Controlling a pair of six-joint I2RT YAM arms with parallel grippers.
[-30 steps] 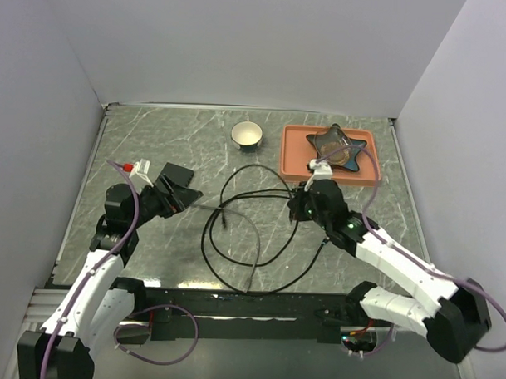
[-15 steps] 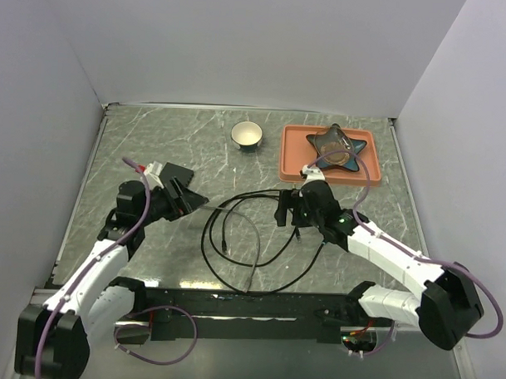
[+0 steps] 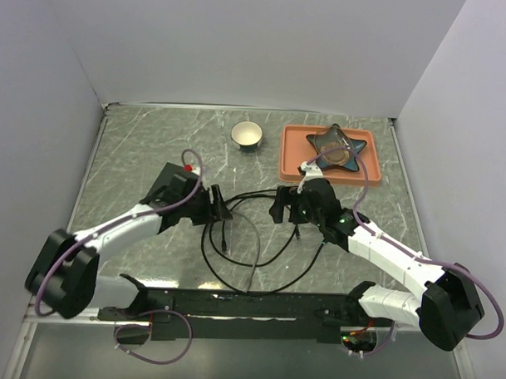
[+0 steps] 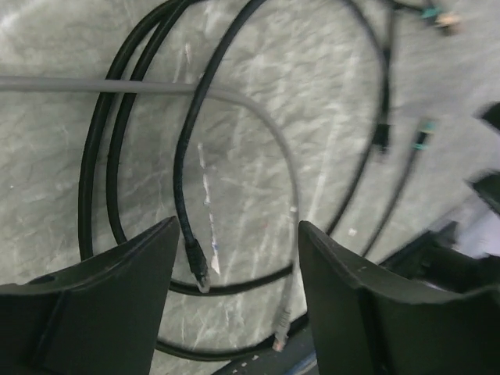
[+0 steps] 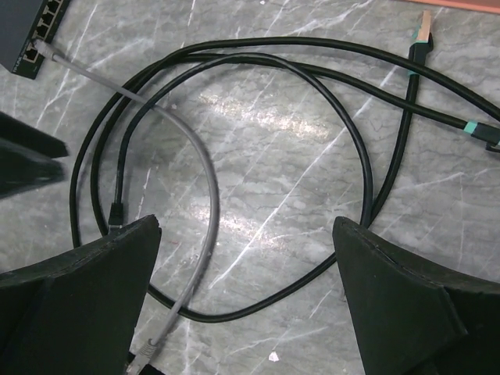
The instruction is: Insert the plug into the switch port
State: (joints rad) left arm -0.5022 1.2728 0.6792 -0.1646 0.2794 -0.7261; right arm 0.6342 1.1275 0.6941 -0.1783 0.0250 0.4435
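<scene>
The black switch (image 5: 27, 31) lies at the left, and my left arm partly covers the switch (image 3: 164, 180) in the top view. A grey cable (image 5: 205, 195) runs from one of its ports to a loose grey plug (image 4: 280, 332) near the front edge. A black cable's plug (image 4: 199, 269) lies on the table below my left gripper (image 4: 238, 226), which is open and holds nothing. My right gripper (image 5: 246, 226) stands wide open over the cable loops, also empty. The two grippers, left (image 3: 219, 207) and right (image 3: 284, 209), face each other across the loops.
Black cables coil over the table's middle, with teal-banded plugs (image 5: 422, 31) to the right. A white cup (image 3: 247, 134) and an orange tray (image 3: 295, 162) holding a dark star-shaped dish (image 3: 338, 147) stand at the back. Walls close in on both sides.
My left arm has swung right, from beside the switch to over the cable loops. My right gripper has opened and shifted a little to the left.
</scene>
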